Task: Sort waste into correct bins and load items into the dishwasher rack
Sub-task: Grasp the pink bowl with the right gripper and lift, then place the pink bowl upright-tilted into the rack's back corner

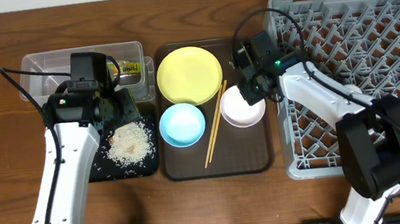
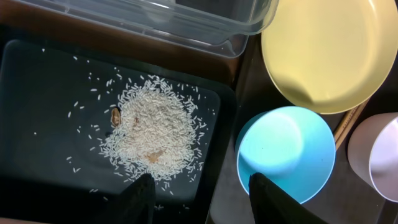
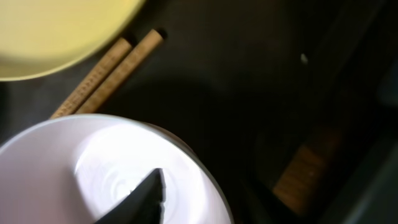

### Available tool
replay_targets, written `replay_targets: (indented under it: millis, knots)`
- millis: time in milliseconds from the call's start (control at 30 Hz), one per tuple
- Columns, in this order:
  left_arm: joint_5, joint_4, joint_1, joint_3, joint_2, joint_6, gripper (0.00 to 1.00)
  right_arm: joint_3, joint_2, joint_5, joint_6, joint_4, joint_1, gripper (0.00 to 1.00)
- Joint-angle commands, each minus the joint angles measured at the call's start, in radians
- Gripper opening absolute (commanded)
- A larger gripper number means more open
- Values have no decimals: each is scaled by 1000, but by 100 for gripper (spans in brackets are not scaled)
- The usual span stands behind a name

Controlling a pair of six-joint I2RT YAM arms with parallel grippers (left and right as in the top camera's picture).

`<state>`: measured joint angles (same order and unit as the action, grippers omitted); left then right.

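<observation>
You are seeing the grey dishwasher rack (image 1: 381, 28) taking up the right side of the table, with your right arm lying across its left part. Just left of it, the dark brown serving tray (image 1: 251, 155) is carrying the dishes. Further left, the clear tub (image 1: 41, 66) is sitting at the back and the black tray (image 1: 104, 172) is lying just in front of it.

On the serving tray, the yellow plate (image 1: 189, 75) is resting at the back, the light blue bowl (image 1: 182, 124) is sitting in front of it, and the white bowl (image 1: 244, 112) is standing to the right. Your right gripper (image 1: 249, 92) is working at the white bowl's rim. One of its fingers (image 3: 142, 198) is dipping inside the bowl and the other is hidden, so I cannot tell you whether it is clamping the rim.

The rice heap (image 2: 152, 130) is lying in the middle of the black tray, with stray grains scattered around it. Your left gripper (image 2: 202, 199) is hovering over the back part of the black tray. Its fingers are standing apart with nothing between them, both over the black tray.

The chopsticks (image 1: 215, 125) are lying side by side on a slant between the two bowls. The yellow-green wrapper (image 1: 130, 68) is lying inside the clear tub at its right end.
</observation>
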<state>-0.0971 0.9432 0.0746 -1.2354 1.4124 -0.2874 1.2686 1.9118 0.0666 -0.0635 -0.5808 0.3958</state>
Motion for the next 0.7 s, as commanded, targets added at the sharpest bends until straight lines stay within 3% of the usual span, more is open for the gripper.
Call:
replay_targets:
  millis: [0,133,367,667]
  knots:
    - [20,6,-3,-6,-8,2,52,6,6,-18,-1,-2,17,27]
    - [20,6,-3,-6,-8,2,51,6,6,-18,-1,-11,17,1]
    - [19,6,-3,-6,-8,2,51,9,-47,-107,25,-63,6,1]
    - [19,6,-3,-6,-8,2,52,11,-346,-307,21,0,-24,1]
